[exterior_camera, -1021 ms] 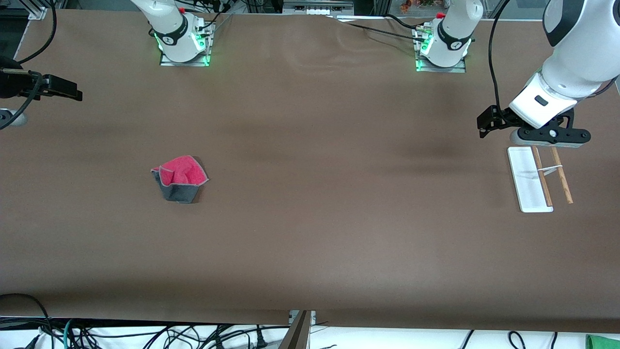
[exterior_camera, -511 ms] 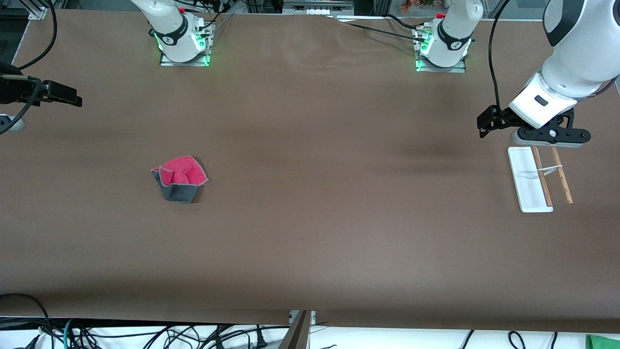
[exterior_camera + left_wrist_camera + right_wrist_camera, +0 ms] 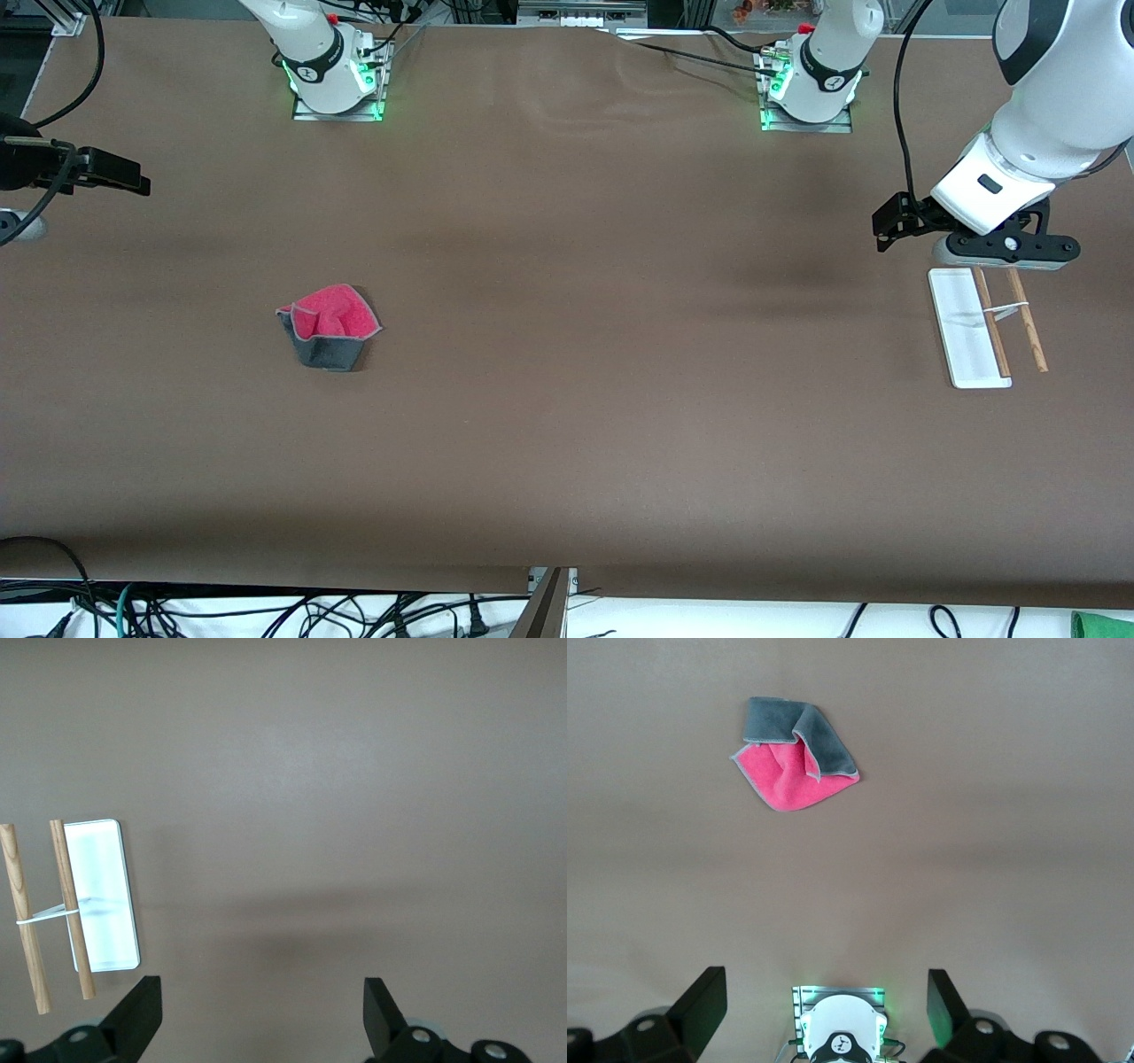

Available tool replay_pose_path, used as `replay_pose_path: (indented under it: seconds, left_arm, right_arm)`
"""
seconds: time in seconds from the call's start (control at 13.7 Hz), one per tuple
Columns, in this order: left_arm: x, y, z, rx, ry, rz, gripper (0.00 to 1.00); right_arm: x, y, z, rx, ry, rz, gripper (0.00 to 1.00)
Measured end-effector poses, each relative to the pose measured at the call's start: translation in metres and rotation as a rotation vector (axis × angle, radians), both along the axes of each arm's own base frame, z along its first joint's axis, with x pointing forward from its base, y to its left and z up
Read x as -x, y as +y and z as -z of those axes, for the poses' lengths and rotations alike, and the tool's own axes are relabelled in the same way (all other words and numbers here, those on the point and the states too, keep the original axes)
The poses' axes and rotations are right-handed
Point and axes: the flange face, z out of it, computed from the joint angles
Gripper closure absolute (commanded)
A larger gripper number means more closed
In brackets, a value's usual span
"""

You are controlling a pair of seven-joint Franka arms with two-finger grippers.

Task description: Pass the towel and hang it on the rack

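The towel (image 3: 330, 326) lies crumpled on the brown table toward the right arm's end, pink-red face up with a dark grey fold; it also shows in the right wrist view (image 3: 793, 753). The rack (image 3: 964, 341) stands toward the left arm's end, with a white base and two wooden rods (image 3: 1028, 332); it also shows in the left wrist view (image 3: 102, 895). My left gripper (image 3: 1005, 255) hangs open and empty over the table beside one end of the rack, fingers wide apart in its wrist view (image 3: 261, 1014). My right gripper (image 3: 824, 1005) is open and empty, held high, far from the towel.
The right arm's base (image 3: 337, 80) and the left arm's base (image 3: 806, 84) stand along the table's edge farthest from the front camera. Loose cables (image 3: 266, 611) hang below the table's edge nearest to the front camera. The right arm's hand (image 3: 53, 168) is mostly cut off by the view's edge.
The right arm's hand has shifted slightly at the view's edge. The towel, the rack and the left arm have not moved.
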Motion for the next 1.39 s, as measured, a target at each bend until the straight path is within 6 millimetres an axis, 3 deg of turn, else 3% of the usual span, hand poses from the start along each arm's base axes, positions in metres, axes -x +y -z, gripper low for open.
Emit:
replay_pose_path:
  seconds: [0.44, 0.58, 0.95, 1.39]
  left_arm:
    - [0.000, 0.000, 0.000, 0.000, 0.000, 0.000, 0.00]
    - [0.000, 0.000, 0.000, 0.000, 0.000, 0.000, 0.00]
    - [0.000, 0.000, 0.000, 0.000, 0.000, 0.000, 0.00]
    - [0.002, 0.000, 0.001, -0.002, 0.016, 0.000, 0.00]
  right_arm:
    - [-0.012, 0.001, -0.004, 0.001, -0.091, -0.002, 0.00]
    - [-0.017, 0.008, 0.006, -0.002, -0.100, -0.016, 0.00]
    - [-0.040, 0.038, 0.098, -0.022, -0.153, -0.095, 0.00]
    - [-0.046, 0.042, 0.233, -0.071, -0.225, -0.314, 0.00]
